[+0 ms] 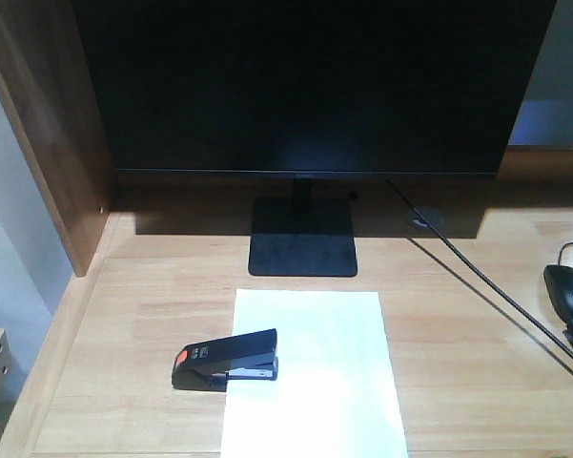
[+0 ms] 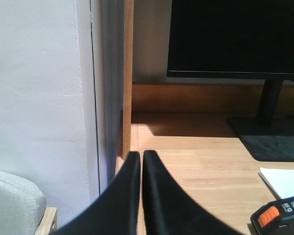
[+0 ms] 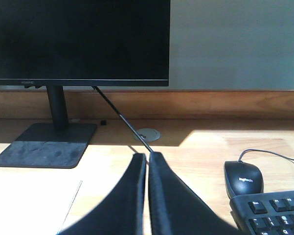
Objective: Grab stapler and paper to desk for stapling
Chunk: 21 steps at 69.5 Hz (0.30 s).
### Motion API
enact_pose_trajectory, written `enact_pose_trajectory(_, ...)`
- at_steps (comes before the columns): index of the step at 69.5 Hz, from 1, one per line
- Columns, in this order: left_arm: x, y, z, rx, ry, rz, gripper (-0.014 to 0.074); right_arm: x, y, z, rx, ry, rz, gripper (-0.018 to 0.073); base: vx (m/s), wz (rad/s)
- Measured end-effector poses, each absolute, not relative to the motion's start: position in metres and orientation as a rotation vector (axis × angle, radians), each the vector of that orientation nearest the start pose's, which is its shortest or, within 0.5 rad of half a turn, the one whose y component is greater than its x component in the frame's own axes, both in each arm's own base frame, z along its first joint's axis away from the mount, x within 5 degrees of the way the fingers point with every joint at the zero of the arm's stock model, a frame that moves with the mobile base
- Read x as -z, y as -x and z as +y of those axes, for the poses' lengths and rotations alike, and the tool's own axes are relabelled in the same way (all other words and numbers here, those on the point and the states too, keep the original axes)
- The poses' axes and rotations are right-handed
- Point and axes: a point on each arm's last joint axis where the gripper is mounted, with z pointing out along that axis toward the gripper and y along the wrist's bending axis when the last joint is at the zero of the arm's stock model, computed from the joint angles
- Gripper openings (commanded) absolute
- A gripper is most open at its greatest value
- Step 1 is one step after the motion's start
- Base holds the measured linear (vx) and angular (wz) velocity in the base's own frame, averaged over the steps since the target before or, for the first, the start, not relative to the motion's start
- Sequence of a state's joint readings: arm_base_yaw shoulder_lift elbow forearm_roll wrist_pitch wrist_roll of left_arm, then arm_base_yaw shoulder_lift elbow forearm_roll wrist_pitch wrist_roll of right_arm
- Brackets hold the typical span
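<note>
Front view: monitor (image 1: 305, 86) behind paper (image 1: 315, 372), mouse (image 1: 567, 286) far right.

front desk (image 1: 477, 353) holds paper and stapler | monitor (image 1: 310, 86) blocks rear | side panel (image 1: 52, 134) left | mouse (image 1: 567, 286) right

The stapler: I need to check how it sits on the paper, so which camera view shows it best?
The exterior front-facing view: the whole stapler shows, its front end over the paper's left edge. The left wrist view catches only its orange-patched end at the corner; the right wrist view misses it.
</note>
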State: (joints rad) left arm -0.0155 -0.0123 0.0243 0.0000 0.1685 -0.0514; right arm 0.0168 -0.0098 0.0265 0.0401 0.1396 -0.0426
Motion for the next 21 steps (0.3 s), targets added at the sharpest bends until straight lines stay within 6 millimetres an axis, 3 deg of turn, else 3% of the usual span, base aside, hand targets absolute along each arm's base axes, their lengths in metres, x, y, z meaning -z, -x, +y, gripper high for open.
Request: enact_pose_trajectory(21,-0.1903,-0.0561,-0.0009,0.051,0.03,1.664,-0.0006,-0.1921,-0.0566,0.0015,-0.015,0.02,1.64,-0.0006,0.0,0.0)
